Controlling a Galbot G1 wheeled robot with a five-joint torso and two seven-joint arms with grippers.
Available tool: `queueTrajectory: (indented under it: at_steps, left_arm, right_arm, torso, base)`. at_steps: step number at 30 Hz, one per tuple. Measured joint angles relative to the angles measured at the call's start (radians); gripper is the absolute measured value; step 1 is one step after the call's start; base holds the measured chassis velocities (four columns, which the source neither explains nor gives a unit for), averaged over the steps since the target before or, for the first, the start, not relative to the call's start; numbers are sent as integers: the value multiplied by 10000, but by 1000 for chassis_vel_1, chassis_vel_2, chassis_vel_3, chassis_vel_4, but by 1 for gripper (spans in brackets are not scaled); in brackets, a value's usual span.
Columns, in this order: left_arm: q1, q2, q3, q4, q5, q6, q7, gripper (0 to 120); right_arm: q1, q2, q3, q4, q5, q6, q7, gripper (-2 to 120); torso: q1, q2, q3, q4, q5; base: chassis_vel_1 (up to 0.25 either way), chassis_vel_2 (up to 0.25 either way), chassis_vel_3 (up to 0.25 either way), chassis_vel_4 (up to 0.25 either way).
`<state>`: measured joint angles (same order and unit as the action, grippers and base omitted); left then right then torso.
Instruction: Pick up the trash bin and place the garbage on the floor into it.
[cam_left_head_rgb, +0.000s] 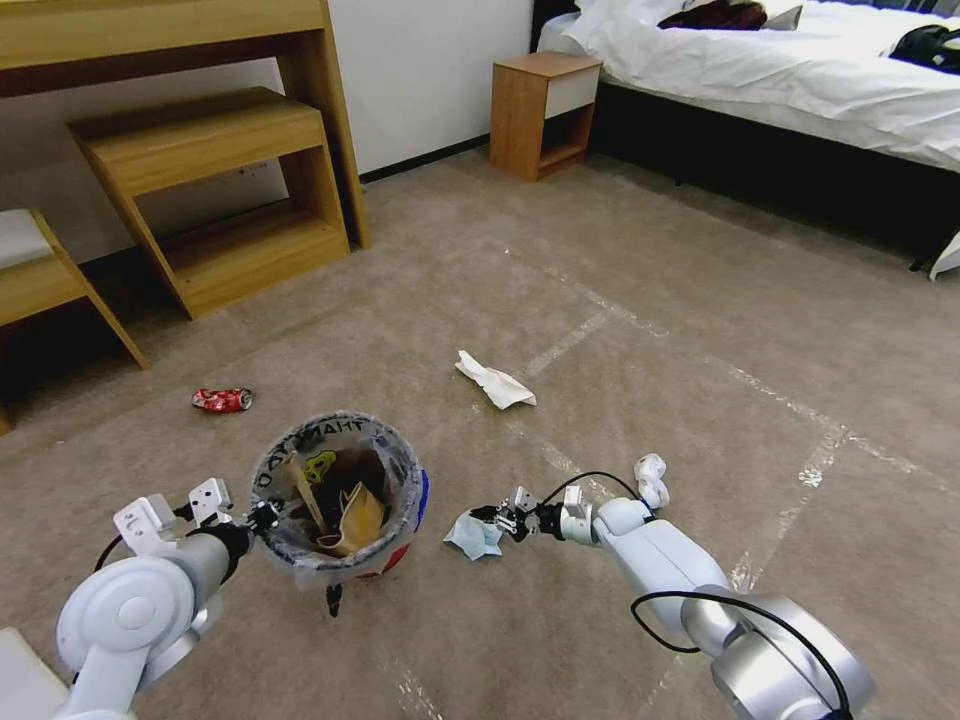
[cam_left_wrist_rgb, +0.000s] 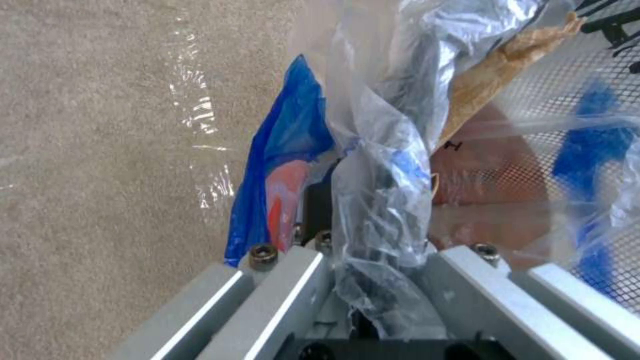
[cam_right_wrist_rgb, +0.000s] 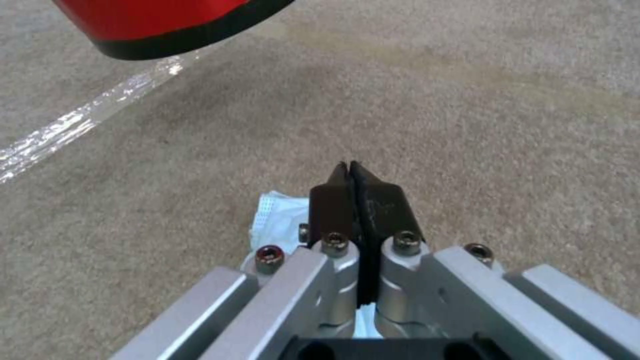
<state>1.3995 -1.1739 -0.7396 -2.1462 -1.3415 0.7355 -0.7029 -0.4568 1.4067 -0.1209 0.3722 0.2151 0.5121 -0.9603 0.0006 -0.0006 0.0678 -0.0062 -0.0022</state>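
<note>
Right end effector (cam_right_wrist_rgb: 351, 172) is shut empty above the pale blue mask (cam_left_head_rgb: 473, 535), mostly hidden; left end effector (cam_left_head_rgb: 262, 517) clamps the trash bin (cam_left_head_rgb: 400, 535) rim.

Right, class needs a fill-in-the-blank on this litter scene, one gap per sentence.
1. The left gripper holds the bin by its ____.
2. The right gripper is shut empty above the pale blue ____.
3. The crushed red ____ lies near the wooden shelves.
4. The white paper lies on the ____.

Missing words: rim; mask; can; carpet
</note>
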Motion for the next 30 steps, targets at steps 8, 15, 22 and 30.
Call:
queueTrajectory:
  at_steps: [8,15,22,30]
  left_arm:
    - [-62,29,28,72,26,0,0,0]
    - [-101,47,58,114,21,0,-1,0]
    - [-80,39,59,122,22,0,-2,0]
    - [-34,36,26,89,22,0,-2,0]
  right_arm:
    - [-5,23,10,-46,49,-34,-96,0]
    - [-59,3,-102,25,132,24,286,0]
    - [-101,-28,-115,152,117,-186,406,16]
    - [-162,-6,18,29,-3,-219,679,46]
  torso:
    - [0,0,0,0,0]
    - [0,0,0,0,1]
    - [0,0,0,0,0]
    - [0,0,0,0,-1]
  base:
    - [0,0,0,0]
    - [0,0,0,0]
    - [0,0,0,0]
    - [0,0,0,0]
